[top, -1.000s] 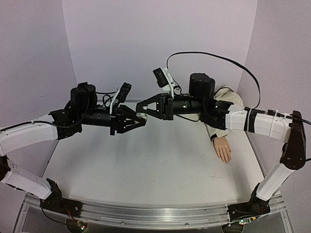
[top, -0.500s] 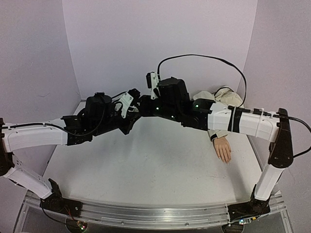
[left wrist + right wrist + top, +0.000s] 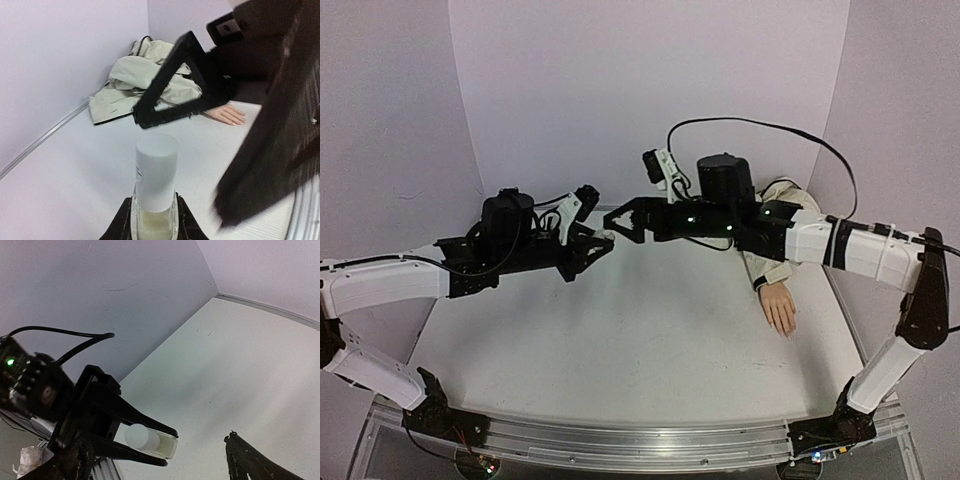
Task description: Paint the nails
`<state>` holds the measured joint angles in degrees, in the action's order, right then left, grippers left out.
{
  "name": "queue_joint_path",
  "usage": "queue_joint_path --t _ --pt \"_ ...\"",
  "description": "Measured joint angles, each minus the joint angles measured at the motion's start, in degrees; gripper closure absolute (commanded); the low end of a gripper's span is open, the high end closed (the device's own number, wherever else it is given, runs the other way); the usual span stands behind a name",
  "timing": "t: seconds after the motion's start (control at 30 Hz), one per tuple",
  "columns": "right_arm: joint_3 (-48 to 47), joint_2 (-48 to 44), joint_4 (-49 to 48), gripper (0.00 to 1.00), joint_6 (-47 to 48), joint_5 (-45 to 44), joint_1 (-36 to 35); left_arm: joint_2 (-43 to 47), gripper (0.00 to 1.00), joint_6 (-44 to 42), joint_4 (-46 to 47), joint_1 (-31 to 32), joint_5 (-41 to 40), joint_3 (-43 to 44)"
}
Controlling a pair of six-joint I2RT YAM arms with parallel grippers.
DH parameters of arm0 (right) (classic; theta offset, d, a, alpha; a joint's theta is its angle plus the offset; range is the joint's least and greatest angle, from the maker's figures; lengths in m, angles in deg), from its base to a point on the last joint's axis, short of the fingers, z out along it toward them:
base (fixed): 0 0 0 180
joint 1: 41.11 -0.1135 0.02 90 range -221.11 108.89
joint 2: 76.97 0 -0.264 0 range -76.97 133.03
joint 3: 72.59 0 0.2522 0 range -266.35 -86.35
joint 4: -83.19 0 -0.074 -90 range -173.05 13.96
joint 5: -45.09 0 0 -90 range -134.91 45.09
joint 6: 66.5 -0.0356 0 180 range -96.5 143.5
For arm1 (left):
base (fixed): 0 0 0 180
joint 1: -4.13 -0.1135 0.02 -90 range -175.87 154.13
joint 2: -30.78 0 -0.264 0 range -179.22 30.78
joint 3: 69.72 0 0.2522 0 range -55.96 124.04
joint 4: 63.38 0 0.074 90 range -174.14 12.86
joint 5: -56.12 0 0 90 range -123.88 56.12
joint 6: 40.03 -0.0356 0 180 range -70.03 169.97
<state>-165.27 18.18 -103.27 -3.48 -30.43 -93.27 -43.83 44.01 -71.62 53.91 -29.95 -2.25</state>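
The nails (image 3: 785,327) tip a small mannequin hand (image 3: 778,305) lying flat at the right side of the worktop (image 3: 620,340), well apart from both claws. It is probably light and apt to slide, so it wants soft brushing, not a grip. The left claw (image 3: 603,243) pinches a smooth little bottle (image 3: 150,441); the right claw (image 3: 612,226) gapes wide just short of its white cap (image 3: 156,170).

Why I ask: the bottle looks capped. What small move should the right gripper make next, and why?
Probably ease the right gripper forward until its open jaws straddle the white cap: the left gripper holds the bottle, cap on, just ahead of them.
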Motion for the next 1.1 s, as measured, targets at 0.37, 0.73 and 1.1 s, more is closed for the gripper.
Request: queue_joint_path --t 0.37,0.73,1.1 --pt "2.6 -6.5 -4.2 0.28 8.6 30.0 5.1 0.8 1.00 9.2 0.0 -6.9 42.5 0.6" --pt "2.6 -3.8 -7.3 0.50 9.8 38.2 4.3 -0.7 1.00 12.1 0.5 -6.8 55.2 3.7" --pt "2.2 -1.6 -10.6 0.99 8.3 40.7 2.6 -1.9 1.00 12.5 0.4 -6.8 57.4 4.3"
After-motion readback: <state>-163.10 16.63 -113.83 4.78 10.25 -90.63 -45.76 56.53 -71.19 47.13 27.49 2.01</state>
